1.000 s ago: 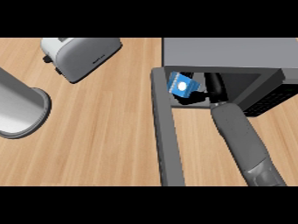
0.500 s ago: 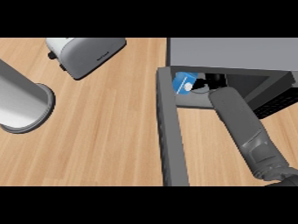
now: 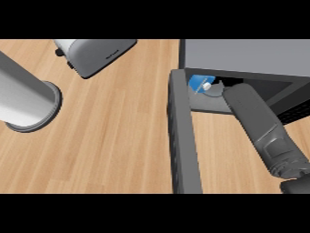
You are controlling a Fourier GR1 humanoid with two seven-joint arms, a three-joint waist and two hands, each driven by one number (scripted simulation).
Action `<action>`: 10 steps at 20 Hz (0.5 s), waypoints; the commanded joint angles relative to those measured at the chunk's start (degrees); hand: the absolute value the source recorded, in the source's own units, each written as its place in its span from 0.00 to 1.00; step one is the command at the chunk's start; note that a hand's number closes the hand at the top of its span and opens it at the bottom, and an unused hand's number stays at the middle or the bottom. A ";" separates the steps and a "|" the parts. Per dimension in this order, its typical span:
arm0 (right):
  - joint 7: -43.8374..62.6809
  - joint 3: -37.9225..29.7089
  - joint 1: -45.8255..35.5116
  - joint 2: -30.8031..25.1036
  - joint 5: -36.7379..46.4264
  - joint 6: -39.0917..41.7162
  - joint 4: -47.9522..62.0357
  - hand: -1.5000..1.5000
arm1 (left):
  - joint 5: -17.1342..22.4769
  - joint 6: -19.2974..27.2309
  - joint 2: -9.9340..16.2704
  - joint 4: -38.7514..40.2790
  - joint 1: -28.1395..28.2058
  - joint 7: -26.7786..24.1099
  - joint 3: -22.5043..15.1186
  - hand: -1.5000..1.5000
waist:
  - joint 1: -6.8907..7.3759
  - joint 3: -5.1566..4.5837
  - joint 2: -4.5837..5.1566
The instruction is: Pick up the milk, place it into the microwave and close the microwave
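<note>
The milk (image 3: 199, 83) is a small blue carton with a pale cap, standing just inside the left end of the open microwave (image 3: 251, 57). My right forearm (image 3: 258, 123) reaches from the lower right into the opening. Only a dark bit of the right hand (image 3: 227, 83) shows right beside the carton; the dark interior and the forearm hide its grip. The microwave's door (image 3: 184, 141) hangs open, seen edge-on as a long grey bar running toward me. My left hand does not show.
A silver toaster (image 3: 93, 54) sits at the back, left of the microwave. A big grey cylinder (image 3: 16, 93) slants in from the upper left over the wooden counter (image 3: 117, 145).
My right forearm has pushed deeper into the microwave with the milk beside the hand. The whole scene has slid a little to the right in the view.
</note>
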 commanded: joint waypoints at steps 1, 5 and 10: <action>0.61 -0.44 -3.11 -3.54 1.25 -3.98 2.55 1.00 | 0.87 -1.29 0.30 -0.14 0.59 0.13 -0.26 0.00 | 1.80 -0.41 0.06; 0.42 1.80 -2.62 -3.50 4.47 -9.60 5.75 1.00 | -0.74 -0.69 0.11 0.36 -1.02 0.57 -1.56 0.00 | 2.16 -0.43 0.62; 5.81 0.87 -3.26 -6.82 4.47 -14.34 9.16 0.00 | -1.02 0.64 1.27 0.98 -3.34 0.82 -0.89 0.00 | 1.99 -0.37 1.00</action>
